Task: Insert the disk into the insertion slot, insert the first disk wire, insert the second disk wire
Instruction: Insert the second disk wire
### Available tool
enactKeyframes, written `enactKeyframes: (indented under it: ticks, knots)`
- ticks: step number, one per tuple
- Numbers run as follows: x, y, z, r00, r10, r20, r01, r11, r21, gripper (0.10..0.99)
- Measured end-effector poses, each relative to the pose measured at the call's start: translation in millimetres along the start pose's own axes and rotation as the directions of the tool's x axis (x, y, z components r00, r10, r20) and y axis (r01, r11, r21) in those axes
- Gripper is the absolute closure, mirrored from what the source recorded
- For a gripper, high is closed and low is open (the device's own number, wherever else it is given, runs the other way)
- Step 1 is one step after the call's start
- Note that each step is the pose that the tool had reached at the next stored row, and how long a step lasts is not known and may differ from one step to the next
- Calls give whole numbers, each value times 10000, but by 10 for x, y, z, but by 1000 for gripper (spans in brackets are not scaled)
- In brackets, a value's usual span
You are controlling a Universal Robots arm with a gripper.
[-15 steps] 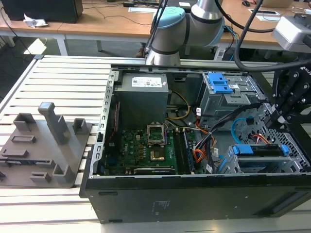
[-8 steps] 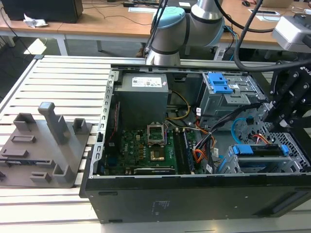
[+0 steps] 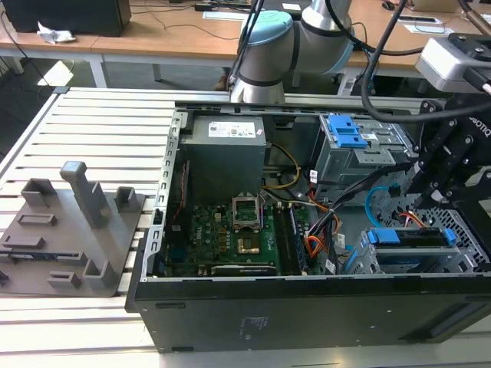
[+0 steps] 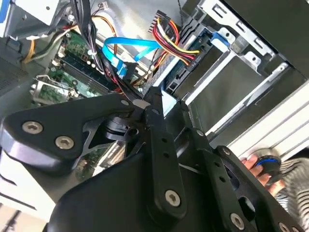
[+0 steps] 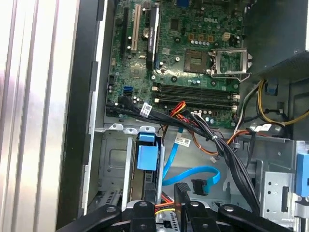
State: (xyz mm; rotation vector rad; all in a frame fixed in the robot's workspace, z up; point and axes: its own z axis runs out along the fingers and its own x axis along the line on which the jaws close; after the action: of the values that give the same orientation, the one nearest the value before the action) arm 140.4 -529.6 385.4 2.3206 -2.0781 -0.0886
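Note:
The disk (image 3: 409,237), in its bright blue carrier, lies inside the insertion slot (image 3: 465,261), the low grey perforated cage at the case's corner on the exterior view's right. My gripper (image 3: 439,190) hovers just above it, open, holding nothing. In the first wrist view my gripper (image 5: 165,194) is over the carrier's blue end (image 5: 147,157) and the cage wall (image 5: 113,154). A plug with red, yellow and black wires (image 4: 164,23) sits at the disk's end, beyond my gripper (image 4: 166,99). The second disk wire (image 5: 198,170) curls in a loop, its dark plug (image 5: 200,186) hanging free.
The motherboard (image 3: 230,230) and power supply (image 3: 226,153) fill the case's left half. A taller grey bay with a blue latch (image 3: 345,134) stands behind the cage. Orange cables (image 3: 314,245) lie between them. A grey fixture (image 3: 73,230) rests on the slatted table. A hand (image 4: 248,163) is outside the case.

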Motion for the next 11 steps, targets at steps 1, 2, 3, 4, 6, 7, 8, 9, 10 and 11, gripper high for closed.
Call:
enactKeyframes:
  ticks: [1,2,3,4,6,7,8,9,10,11]
  knots:
    - [-46,-3,13,9993,-372,-19,372,9993,-9,784]
    - [-98,-1,22,9992,-393,-17,393,9992,-10,784]
    - [-142,2,30,9991,-412,-18,412,9992,-11,784]
    - [-194,6,39,9991,-430,-19,430,9991,-11,784]
    - [-293,23,60,9989,-471,-22,471,9989,-12,784]
    - [-349,35,74,9987,-499,-23,499,9988,-11,784]
    - [-398,42,87,9985,-539,-26,539,9985,-12,784]
    - [-433,43,100,9982,-597,-28,597,9982,-12,784]
    - [-449,42,107,9980,-638,-38,638,9980,-15,784]
    - [-470,41,119,9975,-707,-59,707,9975,-20,784]
